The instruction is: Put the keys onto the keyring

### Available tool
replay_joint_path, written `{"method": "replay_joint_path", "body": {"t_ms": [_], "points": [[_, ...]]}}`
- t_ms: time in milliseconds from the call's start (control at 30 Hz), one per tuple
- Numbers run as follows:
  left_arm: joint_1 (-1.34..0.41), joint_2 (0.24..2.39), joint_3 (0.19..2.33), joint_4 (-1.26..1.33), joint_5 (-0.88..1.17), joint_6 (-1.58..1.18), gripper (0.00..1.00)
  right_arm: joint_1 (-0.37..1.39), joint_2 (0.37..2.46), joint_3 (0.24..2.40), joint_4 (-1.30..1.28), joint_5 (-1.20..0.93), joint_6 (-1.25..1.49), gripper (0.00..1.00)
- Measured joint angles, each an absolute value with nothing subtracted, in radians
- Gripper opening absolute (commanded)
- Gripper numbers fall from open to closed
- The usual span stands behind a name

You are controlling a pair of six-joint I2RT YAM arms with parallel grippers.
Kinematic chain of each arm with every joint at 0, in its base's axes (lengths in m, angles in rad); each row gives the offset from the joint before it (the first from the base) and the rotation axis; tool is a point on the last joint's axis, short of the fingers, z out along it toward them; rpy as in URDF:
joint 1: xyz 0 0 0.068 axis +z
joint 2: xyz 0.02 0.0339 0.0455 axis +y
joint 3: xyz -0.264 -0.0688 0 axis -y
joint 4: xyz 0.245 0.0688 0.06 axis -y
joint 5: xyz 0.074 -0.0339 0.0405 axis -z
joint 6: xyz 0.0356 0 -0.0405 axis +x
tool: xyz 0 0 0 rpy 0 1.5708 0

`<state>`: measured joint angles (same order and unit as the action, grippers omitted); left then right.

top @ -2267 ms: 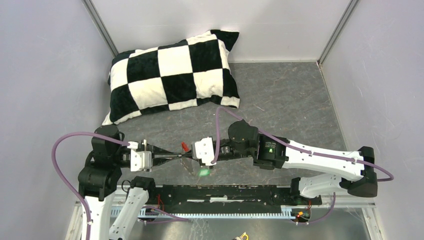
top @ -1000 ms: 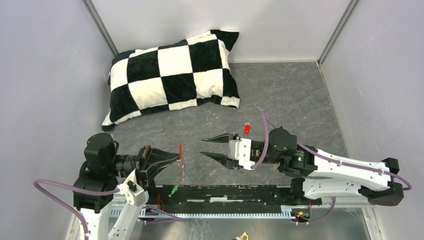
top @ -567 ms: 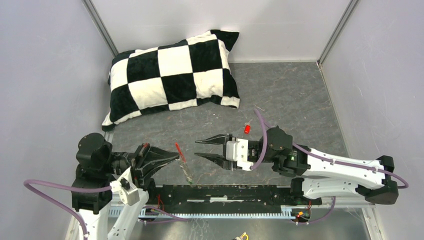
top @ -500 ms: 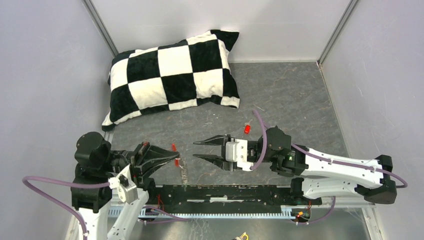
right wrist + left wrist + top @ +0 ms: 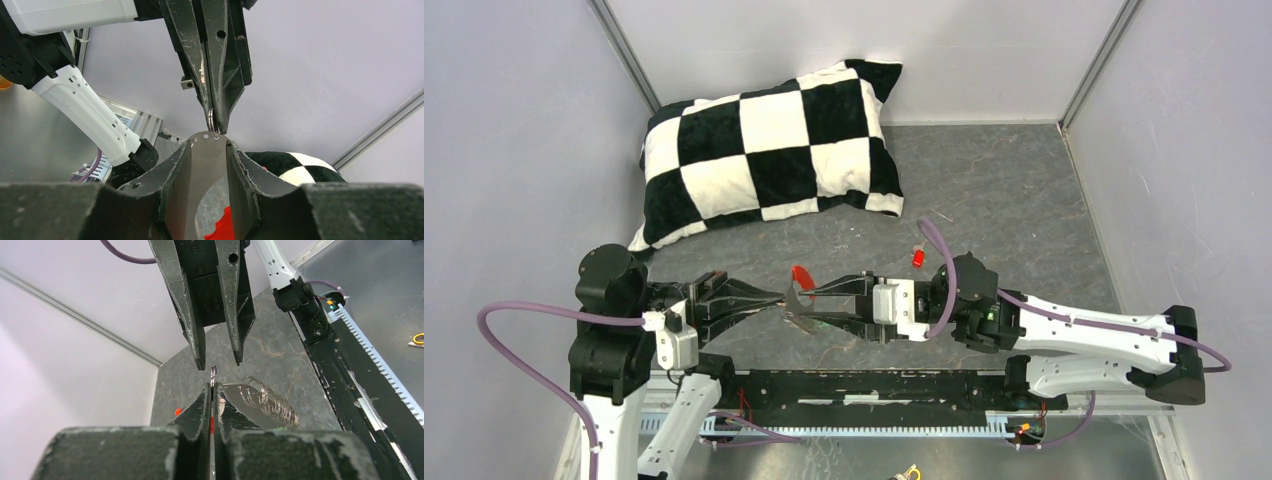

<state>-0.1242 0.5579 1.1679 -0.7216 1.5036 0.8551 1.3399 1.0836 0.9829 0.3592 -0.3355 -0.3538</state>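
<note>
Keyring point(image 5: 260, 396) metal hangs in mid-air between the two arms, high over the grey table point(image 5: 1014, 190). The left gripper point(image 5: 212, 390) has its fingers pressed flat together on a thin silvery ring, which shows edge-on as a sliver poking out just past the tips. A run of linked silvery loops trails off to one side of that pinch. The red fob point(image 5: 802, 277) shows in the overhead view just beside the spot where the two grippers meet. The right gripper point(image 5: 218, 362) faces the left one tip to tip. Its fingers are partly spread, with a clear gap between them, and the tips stand on either side of the protruding ring edge without clamping it. From the right wrist, a flat grey tab point(image 5: 207, 165) with small holes fills the space between those fingers, and the ring passes through its top. Whether the pads press on the tab cannot be told. The red-headed key point(image 5: 918, 258) lies alone on the table, just behind the right wrist and apart from both grippers. A checkered pillow point(image 5: 769, 150) rests at the far left of the table.
</note>
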Motion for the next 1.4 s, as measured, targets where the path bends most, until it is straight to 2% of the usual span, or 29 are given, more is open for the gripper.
{"method": "replay_joint_path", "body": {"t_ms": [500, 633, 733, 833, 967, 1033, 1167, 1333, 1400], "points": [[-0.124, 0.558, 1.170, -0.704, 1.526, 0.778, 0.02, 1.340, 1.152, 0.983, 0.410, -0.332, -0.318, 0.27], [-0.124, 0.558, 1.170, -0.702, 1.528, 0.765, 0.02, 1.340, 1.154, 0.983, 0.417, -0.332, -0.303, 0.29], [-0.124, 0.558, 1.170, -0.702, 1.528, 0.744, 0.02, 1.340, 1.154, 0.984, 0.438, -0.332, -0.288, 0.34], [-0.124, 0.558, 1.170, -0.701, 1.528, 0.720, 0.02, 1.340, 1.154, 0.984, 0.455, -0.332, -0.277, 0.34], [-0.124, 0.558, 1.170, -0.701, 1.528, 0.701, 0.02, 1.340, 1.154, 0.984, 0.468, -0.332, -0.265, 0.28], [-0.124, 0.558, 1.170, -0.701, 1.528, 0.695, 0.02, 1.340, 1.154, 0.985, 0.469, -0.334, -0.261, 0.22], [-0.124, 0.558, 1.169, -0.700, 1.526, 0.690, 0.02, 1.340, 1.156, 0.989, 0.465, -0.344, -0.253, 0.01], [-0.124, 0.558, 1.163, -0.699, 1.525, 0.685, 0.02, 1.338, 1.162, 1.010, 0.429, -0.347, -0.250, 0.00], [-0.124, 0.556, 1.153, -0.698, 1.524, 0.683, 0.08, 1.338, 1.162, 1.016, 0.409, -0.347, -0.250, 0.01]]}}
